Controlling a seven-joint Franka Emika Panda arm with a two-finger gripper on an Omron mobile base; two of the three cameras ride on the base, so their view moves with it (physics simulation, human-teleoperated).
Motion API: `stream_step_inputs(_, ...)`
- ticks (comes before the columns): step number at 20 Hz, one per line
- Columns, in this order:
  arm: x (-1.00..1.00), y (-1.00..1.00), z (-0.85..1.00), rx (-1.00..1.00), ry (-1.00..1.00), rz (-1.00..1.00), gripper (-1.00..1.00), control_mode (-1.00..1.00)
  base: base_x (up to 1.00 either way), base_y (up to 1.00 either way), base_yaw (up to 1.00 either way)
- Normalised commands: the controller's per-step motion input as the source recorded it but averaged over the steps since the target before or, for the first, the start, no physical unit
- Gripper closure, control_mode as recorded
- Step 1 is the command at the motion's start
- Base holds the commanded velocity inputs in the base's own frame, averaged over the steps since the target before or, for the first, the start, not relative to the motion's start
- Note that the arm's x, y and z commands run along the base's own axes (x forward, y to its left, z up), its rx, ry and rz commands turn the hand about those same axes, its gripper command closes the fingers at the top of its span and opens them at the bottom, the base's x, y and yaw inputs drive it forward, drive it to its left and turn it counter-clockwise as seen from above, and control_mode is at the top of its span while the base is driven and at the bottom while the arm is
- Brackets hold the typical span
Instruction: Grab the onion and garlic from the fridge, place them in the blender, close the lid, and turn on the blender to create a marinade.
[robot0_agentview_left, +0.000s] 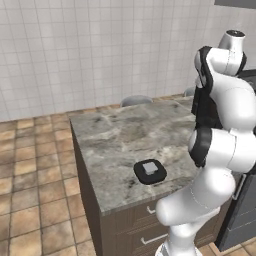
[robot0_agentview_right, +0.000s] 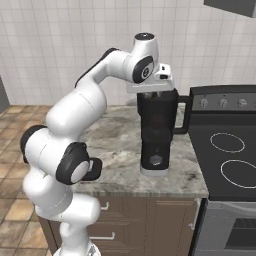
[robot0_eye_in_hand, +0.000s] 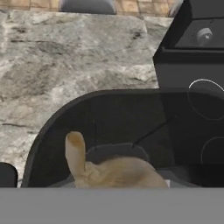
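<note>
The gripper (robot0_agentview_right: 156, 91) hung directly over the open mouth of the blender (robot0_agentview_right: 159, 131), which stood on the stone counter (robot0_agentview_left: 120, 145) just beside the stove (robot0_agentview_right: 230, 150). In the hand view a tan, knobbly garlic (robot0_eye_in_hand: 111, 168) sat at the bottom edge, apparently between the fingers; they stood nearly together, so I judged them clamped on it, with the dark jar rim curving just beyond. The step in hand looked like the drop into the jar. To do it well, the hand should be centred over the opening, low enough that the garlic could not bounce off the rim, then opened cleanly and lifted straight up. The lid (robot0_agentview_left: 150, 171) lay flat on the counter, well apart from the blender, waiting for its turn.
</note>
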Motion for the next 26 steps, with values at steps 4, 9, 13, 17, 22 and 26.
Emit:
stream_step_inputs(4,0.18,0.0,-0.63,0.0,0.12,0.08,1.0,-1.0,0.0,0.0,0.0)
stream_step_inputs(9,0.02,-0.16,-0.4,0.01,0.1,0.07,1.0,-1.0,0.0,0.0,0.0)
stream_step_inputs(13,0.0,-0.15,-0.34,0.01,0.07,0.01,1.0,-1.0,0.0,0.0,0.0)
stream_step_inputs(17,0.0,0.0,-0.44,0.0,0.12,0.0,1.0,-1.0,0.0,0.0,0.0)
stream_step_inputs(22,0.0,0.0,-0.46,0.0,0.09,0.0,-1.0,-1.0,0.0,0.0,0.0)
stream_step_inputs(26,-0.03,0.0,-0.33,0.0,0.02,0.0,-1.0,-1.0,0.0,0.0,0.0)
